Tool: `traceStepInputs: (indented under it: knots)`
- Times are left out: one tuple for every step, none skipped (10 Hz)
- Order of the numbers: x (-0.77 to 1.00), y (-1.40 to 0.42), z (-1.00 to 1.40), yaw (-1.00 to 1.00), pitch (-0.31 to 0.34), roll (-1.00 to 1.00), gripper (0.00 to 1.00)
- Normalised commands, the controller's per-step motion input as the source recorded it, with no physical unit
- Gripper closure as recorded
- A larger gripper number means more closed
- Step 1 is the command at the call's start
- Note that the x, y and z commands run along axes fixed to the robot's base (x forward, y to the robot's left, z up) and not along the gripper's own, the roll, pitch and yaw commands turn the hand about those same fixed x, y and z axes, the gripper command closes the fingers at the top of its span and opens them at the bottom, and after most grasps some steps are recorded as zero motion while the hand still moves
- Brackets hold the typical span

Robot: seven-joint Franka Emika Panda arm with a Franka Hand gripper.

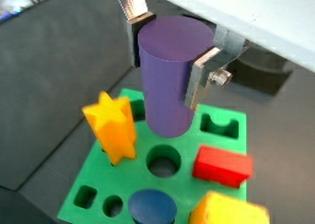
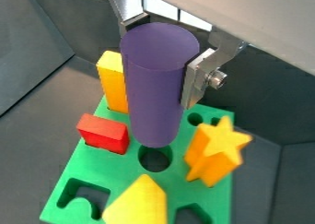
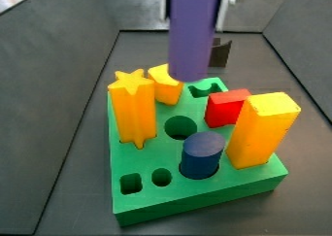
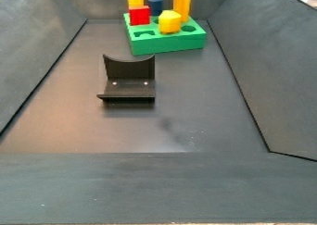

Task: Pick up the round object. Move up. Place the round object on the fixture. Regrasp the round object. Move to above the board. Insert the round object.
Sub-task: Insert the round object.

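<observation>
I have the round object (image 1: pixel 169 76) held in my gripper (image 1: pixel 172 45). The two silver fingers (image 1: pixel 204 73) are closed onto its top part, one on each side, and the purple peg hangs straight down from them. It is up in the air, above the board (image 1: pixel 101 177), and not yet touching it.

In both wrist views I can see an open round hole (image 2: pixel 154 158) near the middle of the board, just under the bottom of the peg. I think that is where it has to go. So most of the job looks done: what is left is to line up and push it in.

The peg looks hard and smooth, like plastic, and I guess it is light. Smooth means it could slip or lean between the flat pads if it bumps the edge of the hole. Holding it near the top is good, because the long bottom part is free to go down into the hole.

Around the hole stand a yellow star (image 1: pixel 110 126), a red block (image 1: pixel 223 165) and a dark blue cylinder (image 3: pixel 200 156), all close by. I must go down straight so I do not knock them.

The fixture (image 4: pixel 126 79) sits alone on the floor of the bin, well apart from the board, which is at the far end in a side view.
</observation>
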Motion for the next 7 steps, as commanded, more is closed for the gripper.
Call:
traceStepInputs:
  knots:
    - [0.03, 0.00, -0.33, -0.08, -0.090, -0.04, 1.00]
    - [0.00, -0.03, -0.49, -0.25, -0.081, 0.00, 1.00]
    - [-0.07, -0.04, -0.53, -0.44, -0.064, 0.00, 1.00]
    - [-0.11, -0.04, -0.48, -0.53, -0.084, -0.02, 1.00]
    - [-0.09, -0.01, -0.45, -0.47, -0.091, -0.04, 1.00]
    - [-0.09, 0.00, -0.42, -0.41, -0.087, -0.05, 1.00]
    - [0.08, 0.00, -0.11, -0.16, -0.009, -0.06, 1.00]
